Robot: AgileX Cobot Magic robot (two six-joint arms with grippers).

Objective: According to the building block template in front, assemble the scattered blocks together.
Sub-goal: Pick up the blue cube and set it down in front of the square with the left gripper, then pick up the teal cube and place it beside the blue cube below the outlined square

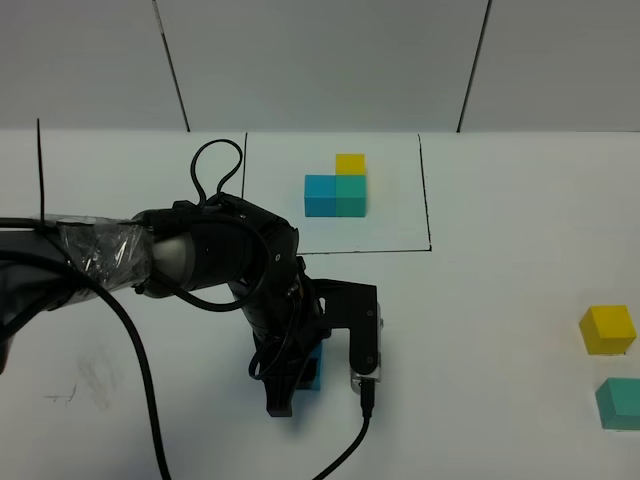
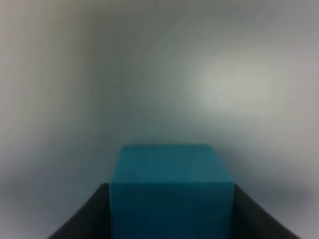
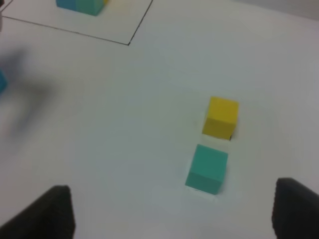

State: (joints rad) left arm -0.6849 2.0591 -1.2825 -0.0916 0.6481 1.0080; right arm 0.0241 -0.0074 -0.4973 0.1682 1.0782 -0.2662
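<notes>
The left gripper point(image 1: 298, 384) is pinching the blue cube point(image 1: 313, 372), with a dark finger point(image 2: 84, 219) flat against each side; the cube sits on the white table point(image 1: 500, 290), just outside the near line of the black drawn rectangle point(image 1: 424, 190). Inside that frame the template point(image 1: 337, 186) stands toward the far line, with bare room to its right. The right gripper point(image 3: 172, 211) is spread wide around nothing. The yellow cube point(image 1: 607, 329) and teal cube point(image 1: 620, 402) lie near each other but apart, close to the overhead view's right border and well apart from the rest, with open table between.

template point(image 1: 337, 186), blue block point(image 1: 313, 370), yellow block point(image 1: 607, 330), teal block point(image 1: 620, 402)
</notes>
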